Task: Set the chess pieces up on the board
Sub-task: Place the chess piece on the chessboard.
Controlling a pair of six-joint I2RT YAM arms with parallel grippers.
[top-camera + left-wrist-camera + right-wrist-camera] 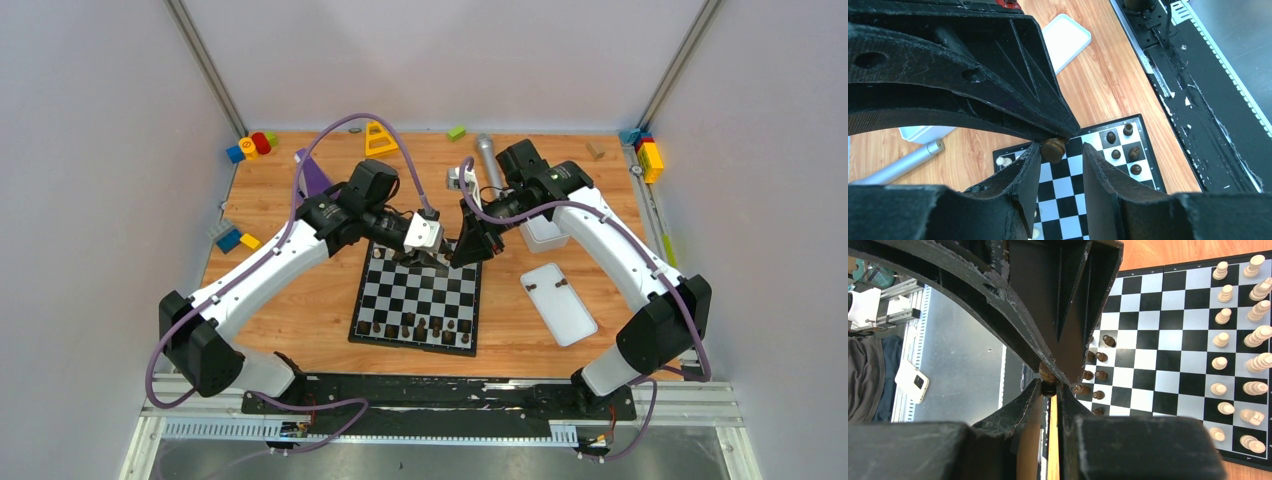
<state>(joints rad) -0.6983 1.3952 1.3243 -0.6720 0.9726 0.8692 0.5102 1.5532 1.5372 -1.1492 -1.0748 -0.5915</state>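
Note:
The checkered board (415, 295) lies mid-table. Dark brown chess pieces (420, 328) fill its near rows. Cream pieces (1248, 340) line its far rows. Both grippers meet above the board's far edge. My right gripper (462, 255) is shut on one dark brown piece (1048, 381), gripper midpoint (1049, 385). My left gripper (438, 258) is open, and its jaws stand around that same piece (1053, 149), which touches the left finger (1028, 170). In the left wrist view the left gripper (1062, 150) hangs over the board (1068, 195).
A flat white tray (558, 303) right of the board holds two dark pieces (531, 287). A white bin (545, 235) and a silver cylinder (488, 160) lie behind the right arm. Toy blocks (250, 147) sit in the far corners, a yellow triangle (380, 138) at the back.

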